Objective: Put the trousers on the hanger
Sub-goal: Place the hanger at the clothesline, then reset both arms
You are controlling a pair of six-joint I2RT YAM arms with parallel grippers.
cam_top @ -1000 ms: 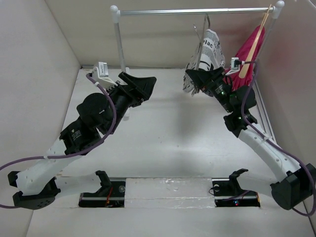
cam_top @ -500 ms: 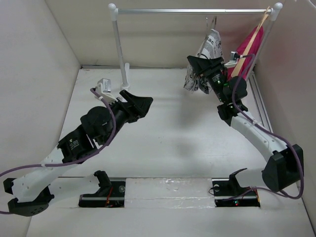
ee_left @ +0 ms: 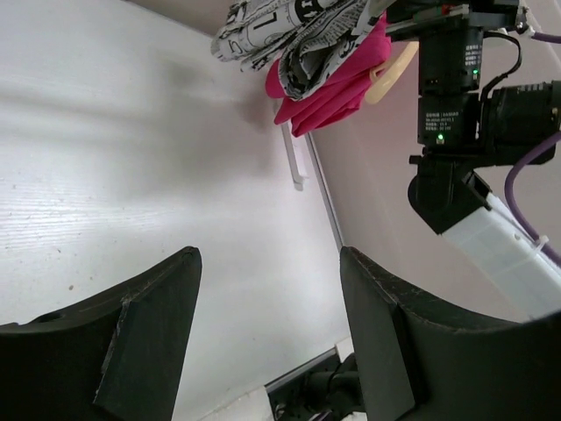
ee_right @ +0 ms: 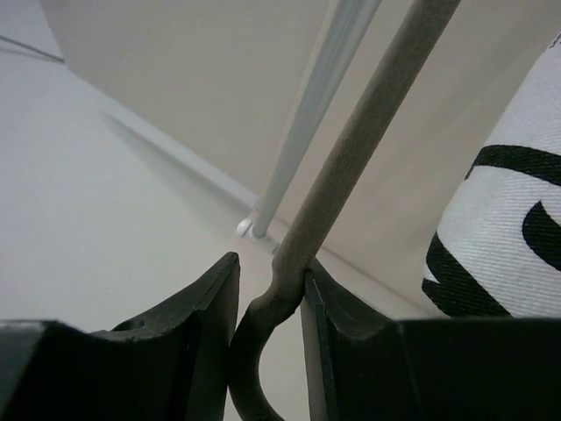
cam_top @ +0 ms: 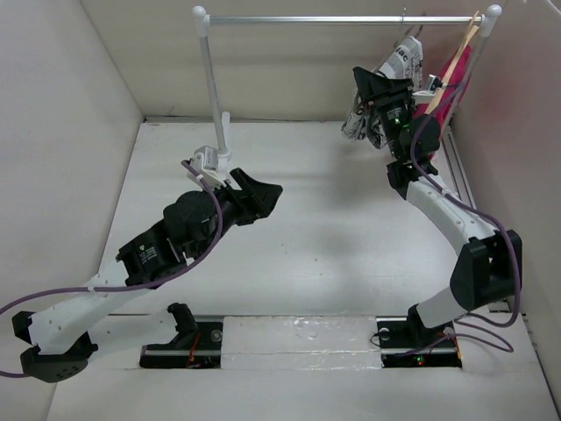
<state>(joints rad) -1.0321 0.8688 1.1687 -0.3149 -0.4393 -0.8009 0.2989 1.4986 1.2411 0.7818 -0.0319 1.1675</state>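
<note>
Right gripper (ee_right: pixel 270 289): pinched on hanger's outer end, thick grey-brown bar between jaws, up at 1 o'clock of table (cam_top: pixel 307 263), under rail (cam_top: pixel 342 19)
Trousers (cam_top: pixel 399 63): draped over hanger, bunched, loose folds hanging toward 7 o'clock past gripper; pink garment (cam_top: pixel 458 66) just beside at 3 o'clock
Left gripper (ee_left: pixel 270 259): wide, empty, near table middle, well apart
Handling, by judgement: cloth soft, light, floppy, likely to slide off smooth bar if tilted; bar stiff, not easily bent, apt to twist in jaws
Best hold: bar's outer end, kept level; cloth by thick fold, not single edge

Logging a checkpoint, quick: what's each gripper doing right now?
Left gripper: open, empty.
Right gripper: shut on the hanger.
</note>
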